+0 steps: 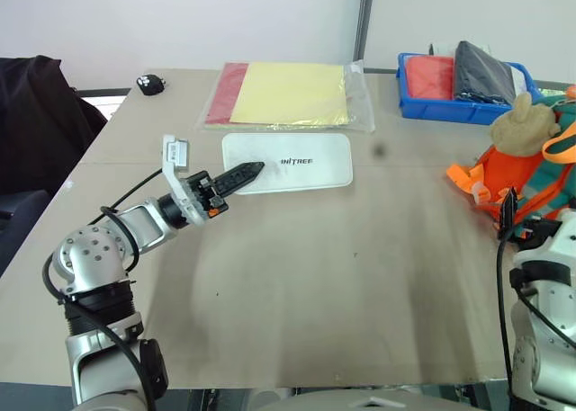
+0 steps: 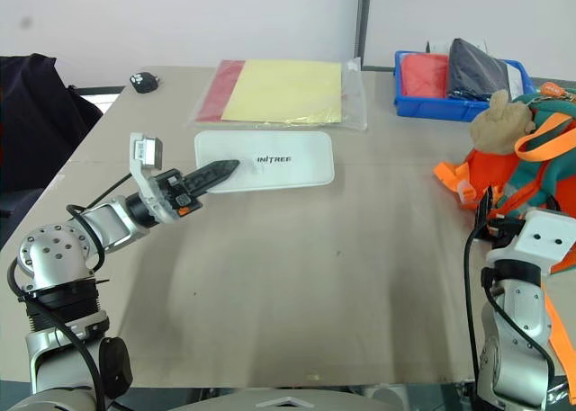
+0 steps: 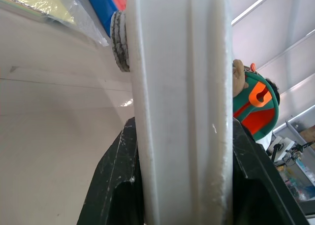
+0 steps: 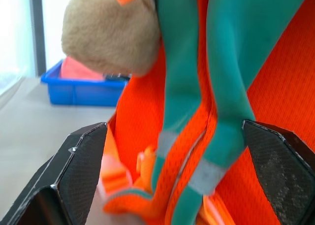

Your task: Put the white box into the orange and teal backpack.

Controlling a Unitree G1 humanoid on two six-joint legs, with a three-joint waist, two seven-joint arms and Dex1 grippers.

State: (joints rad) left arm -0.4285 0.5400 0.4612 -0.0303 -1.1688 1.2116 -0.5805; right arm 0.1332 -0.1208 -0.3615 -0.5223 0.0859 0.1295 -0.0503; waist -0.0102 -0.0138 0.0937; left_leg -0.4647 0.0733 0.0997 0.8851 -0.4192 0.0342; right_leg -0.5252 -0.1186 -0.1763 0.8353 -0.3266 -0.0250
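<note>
We find the white box (image 1: 288, 162) held up above the tan table (image 1: 315, 276), lettering up, at about 12 o'clock from table centre. Just beyond it lies a yellow sheet in a clear sleeve (image 1: 290, 94), with a red sheet under its left side. Our left gripper (image 1: 241, 174) reaches in from 8 o'clock, roughly level, its black fingers pressed together on the box's near-left edge. In the left wrist view we see that white edge (image 3: 182, 112) standing between the two dark fingers (image 3: 110, 185), pinched there.

The orange and teal backpack (image 2: 517, 164) sits at 3 o'clock, well apart from the box, with a tan plush toy (image 2: 499, 123) on its upper side and orange straps (image 1: 472, 182) spilling toward table centre. Behind it, at 1 o'clock, stands a blue bin (image 1: 423, 105) holding red and dark items.

Our right gripper (image 4: 172, 185) is just beside the backpack's near side. Its fingers (image 4: 78, 171) are spread wide, with orange fabric and teal straps lying between them; we cannot tell if they touch the bag.

A small black object (image 1: 149, 84) rests at the table's 10 o'clock corner.
</note>
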